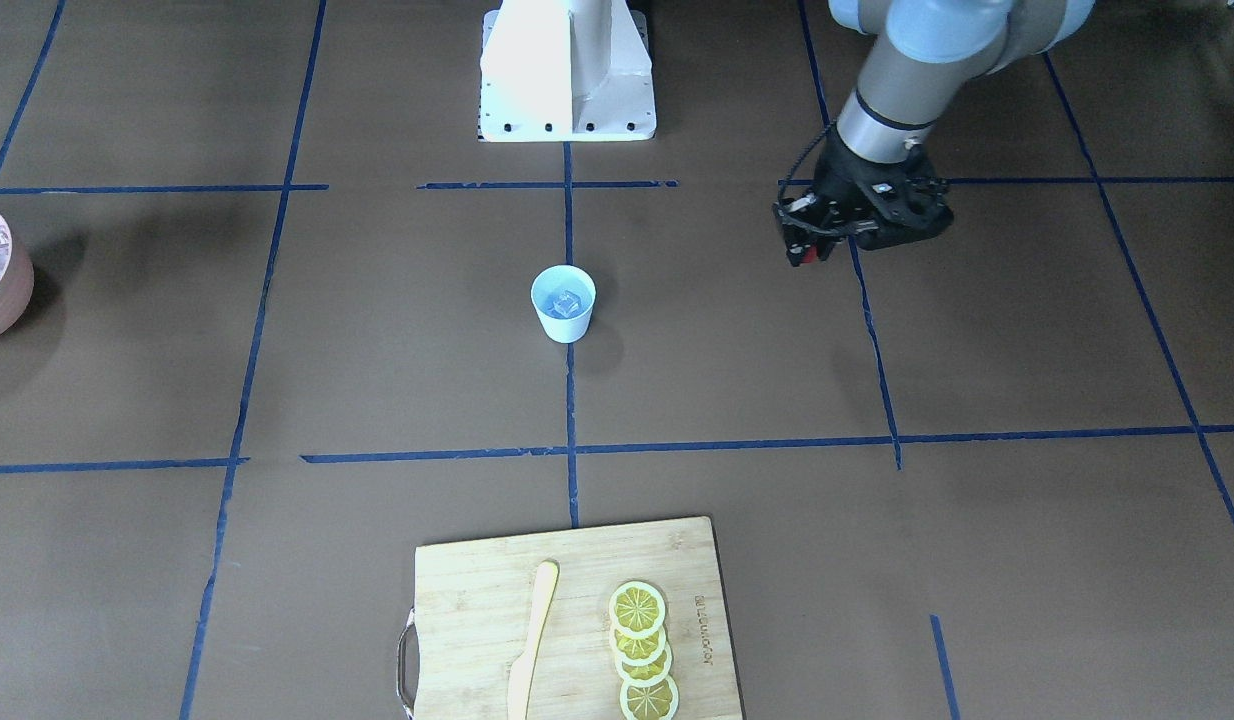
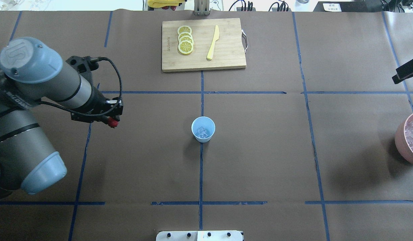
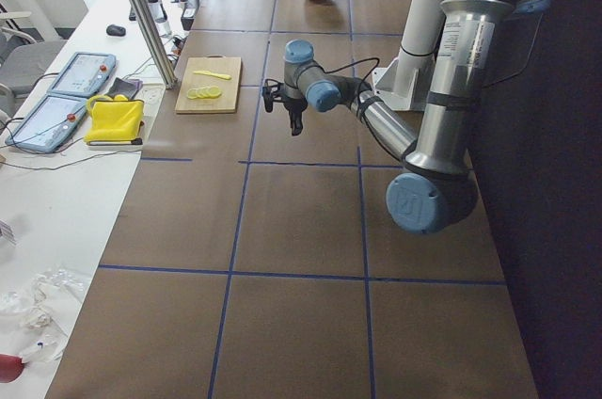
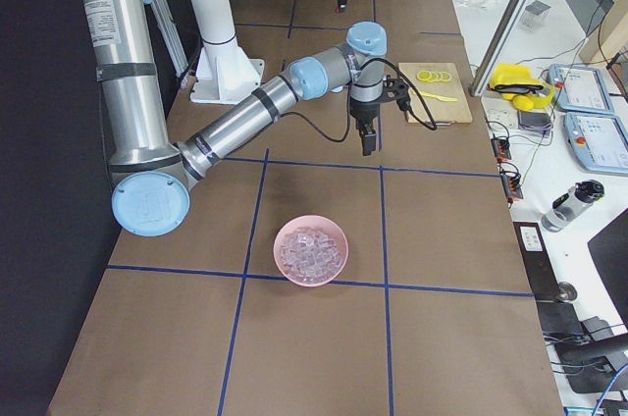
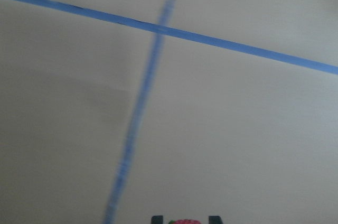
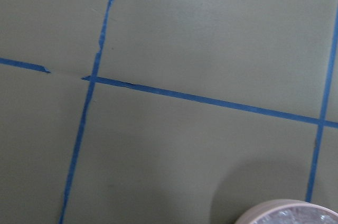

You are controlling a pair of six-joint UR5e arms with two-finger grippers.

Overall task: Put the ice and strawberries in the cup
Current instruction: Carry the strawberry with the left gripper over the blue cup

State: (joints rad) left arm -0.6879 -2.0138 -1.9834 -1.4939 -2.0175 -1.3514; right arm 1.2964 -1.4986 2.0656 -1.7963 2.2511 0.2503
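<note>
Though half-hidden, my left tool [image 2: 111,122] pinches the strawberry [image 1: 801,256]; my right tool [image 2: 406,74] is cropped, its state unclear.

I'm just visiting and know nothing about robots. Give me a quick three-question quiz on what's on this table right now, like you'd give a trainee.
1. True or false: the cup already has ice in it.
2. What is the left end effector gripping? A) a spoon B) a strawberry C) a coin
3. How many lemon slices lie on the cutting board?

Key: 1 true; 2 B; 3 four.
</note>
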